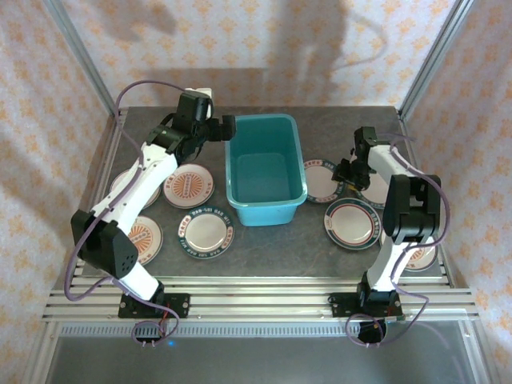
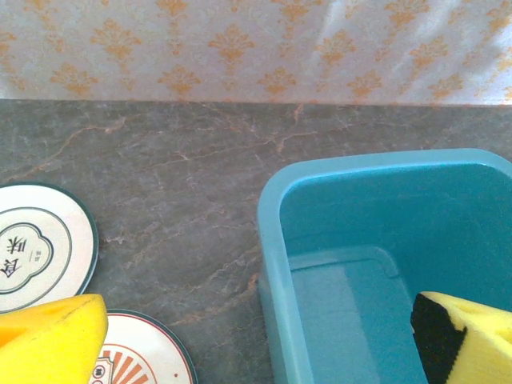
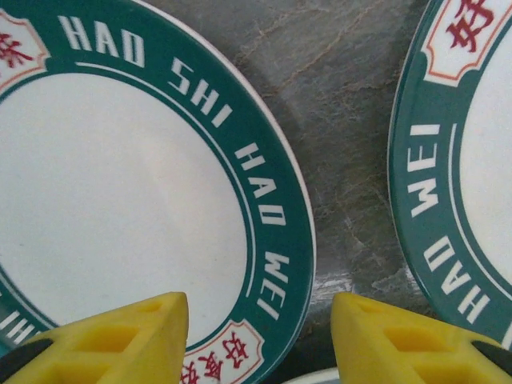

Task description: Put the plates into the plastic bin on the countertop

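The teal plastic bin [image 1: 267, 211] stands mid-countertop with nothing inside. My left gripper [image 1: 218, 128] hangs open at its far left corner; in the left wrist view my left gripper [image 2: 260, 344] straddles the bin's left wall [image 2: 276, 264], holding nothing. My right gripper [image 1: 350, 170] is low over a green-rimmed plate [image 1: 317, 181] right of the bin. In the right wrist view my right gripper [image 3: 260, 336] is open, one finger over the plate's white centre and the other over the countertop [image 3: 344, 120], with the plate's rim [image 3: 276, 216] between them.
Five plates lie left of the bin, among them an orange-faced one [image 1: 188, 186] and a green-rimmed one [image 1: 204, 232]. More plates lie right of it [image 1: 352, 222], and one [image 3: 472, 160] sits close beside the right gripper. Aluminium rails [image 1: 256, 300] frame the countertop.
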Robot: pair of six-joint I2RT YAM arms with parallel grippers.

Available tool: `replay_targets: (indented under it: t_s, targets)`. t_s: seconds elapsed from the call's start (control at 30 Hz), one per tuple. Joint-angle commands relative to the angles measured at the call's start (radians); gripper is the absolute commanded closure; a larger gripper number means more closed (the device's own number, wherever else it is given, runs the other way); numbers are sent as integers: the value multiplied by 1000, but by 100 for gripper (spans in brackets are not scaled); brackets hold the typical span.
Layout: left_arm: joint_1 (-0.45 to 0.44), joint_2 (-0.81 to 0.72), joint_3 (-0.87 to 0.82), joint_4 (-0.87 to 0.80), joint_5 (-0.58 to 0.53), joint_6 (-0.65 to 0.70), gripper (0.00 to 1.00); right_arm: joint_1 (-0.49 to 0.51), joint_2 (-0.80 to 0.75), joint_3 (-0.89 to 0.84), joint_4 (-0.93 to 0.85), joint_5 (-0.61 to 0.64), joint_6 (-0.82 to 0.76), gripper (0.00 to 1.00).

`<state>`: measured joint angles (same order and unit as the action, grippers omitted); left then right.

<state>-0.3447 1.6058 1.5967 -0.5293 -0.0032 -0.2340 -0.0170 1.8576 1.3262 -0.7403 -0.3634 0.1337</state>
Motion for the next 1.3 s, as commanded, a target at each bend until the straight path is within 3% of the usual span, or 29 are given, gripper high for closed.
replay_targets:
  t_s: [0.0,0.63,1.27]
  targets:
    - [6,16,42,-20,6,20,2,-6,28,27,-5,39,-14,50]
    - [6,100,129,-87,-22,51,2,-6,112,29,64,19,-41,57]
    - [6,118,138,-110,-50,81,1,-6,84,-41,197,-23,-3,78]
